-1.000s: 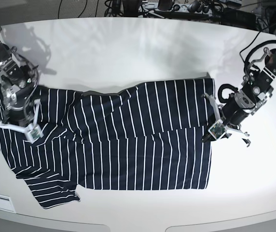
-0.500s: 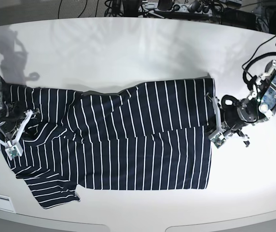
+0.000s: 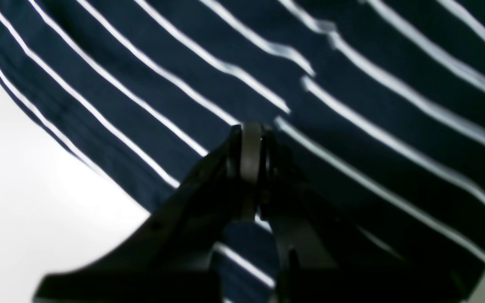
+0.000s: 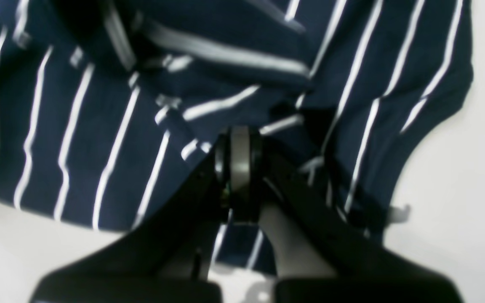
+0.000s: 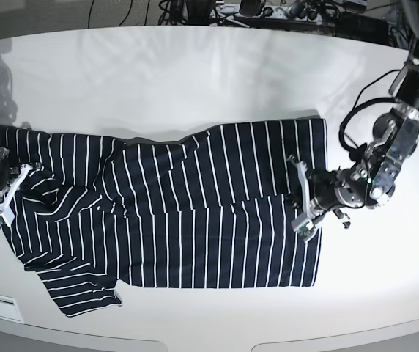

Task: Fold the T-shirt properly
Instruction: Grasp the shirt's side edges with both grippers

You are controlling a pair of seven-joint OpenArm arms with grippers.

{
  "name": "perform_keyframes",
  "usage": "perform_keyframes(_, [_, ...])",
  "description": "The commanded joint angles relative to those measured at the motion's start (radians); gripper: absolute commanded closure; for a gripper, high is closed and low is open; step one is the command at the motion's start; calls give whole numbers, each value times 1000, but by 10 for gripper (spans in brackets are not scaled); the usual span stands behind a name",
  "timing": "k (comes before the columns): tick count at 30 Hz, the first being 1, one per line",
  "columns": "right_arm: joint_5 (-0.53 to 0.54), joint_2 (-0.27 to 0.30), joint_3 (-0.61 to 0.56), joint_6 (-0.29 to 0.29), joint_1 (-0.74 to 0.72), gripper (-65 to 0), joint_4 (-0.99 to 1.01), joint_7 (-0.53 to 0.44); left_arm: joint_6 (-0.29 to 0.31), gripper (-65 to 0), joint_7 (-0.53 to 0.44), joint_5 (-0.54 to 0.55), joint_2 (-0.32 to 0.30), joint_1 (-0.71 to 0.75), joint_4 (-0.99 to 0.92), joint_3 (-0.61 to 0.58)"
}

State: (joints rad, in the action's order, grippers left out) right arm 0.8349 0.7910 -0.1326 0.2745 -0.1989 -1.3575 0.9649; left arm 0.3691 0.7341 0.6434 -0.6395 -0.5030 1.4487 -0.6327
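**Both grippers pinched on opposite ends of the shirt**

Left wrist view: the left gripper (image 3: 251,139) has its jaws pressed together, tips sunk into the T-shirt (image 3: 352,105) at frame centre. Stripes break and offset just above the tips, so we read a small ridge of cloth caught between them. White table (image 3: 23,189) shows lower left, the shirt's edge running diagonally beside it. We judge the grip sits near that edge so the end can be lifted and carried over

Right wrist view: the right gripper (image 4: 239,155) is likewise clamped, with bunched, crossing stripes of the T-shirt (image 4: 99,139) above it. Bare table (image 4: 457,189) lies at right. The folds around the tips suggest gathered cloth, probably several layers; how many we cannot tell

Base view: the T-shirt (image 5: 195,220) lies spread across the middle of the table (image 5: 195,73), one sleeve trailing at lower left. The left gripper (image 5: 302,198) sits on its right-hand end, the right gripper (image 5: 8,196) on its left-hand end. Holding both ends at once, we judge, allows tensioning or folding inward. Risk: an uneven pinch could drag wrinkles
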Motion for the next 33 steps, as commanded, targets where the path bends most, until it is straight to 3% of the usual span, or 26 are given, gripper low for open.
perform_keyframes(1, [3, 8, 11, 23, -14, 0, 16, -9, 16, 0, 13, 2, 6, -27, -11, 11])
perform_keyframes(5, [-63, -44, 11, 81, -15, 0, 114, -11, 71, 0, 68, -41, 58, -32, -81, 11])
perform_keyframes(9, [-137, -56, 11, 93, -15, 0, 132, 5, 89, 0, 68, -40, 53, -47, -134, 4])
perform_keyframes(14, [-126, -43, 11, 94, -9, 0, 132, 82, 89, 0, 64, -61, 6, -62, -162, -67])
perform_keyframes(18, [-126, -43, 11, 105, -9, 0, 132, 94, 87, 0, -40, -182, -42, -63, -162, -148])
perform_keyframes(20, [-119, -43, 11, 114, -9, 0, 132, 92, 76, 0, -78, -224, -39, -63, -161, -166])
perform_keyframes(26, [-54, -43, 11, 138, -9, 0, 132, 68, 72, 0, -79, -221, -26, -140, -153, -166])
perform_keyframes(29, [-54, -43, 11, 138, -9, 0, 132, 68, 76, 0, -45, -143, -26, -215, -153, -166])
perform_keyframes(33, [-54, -43, 11, 138, -10, 0, 132, 64, 100, 0, 48, 101, -25, -283, -139, -166])
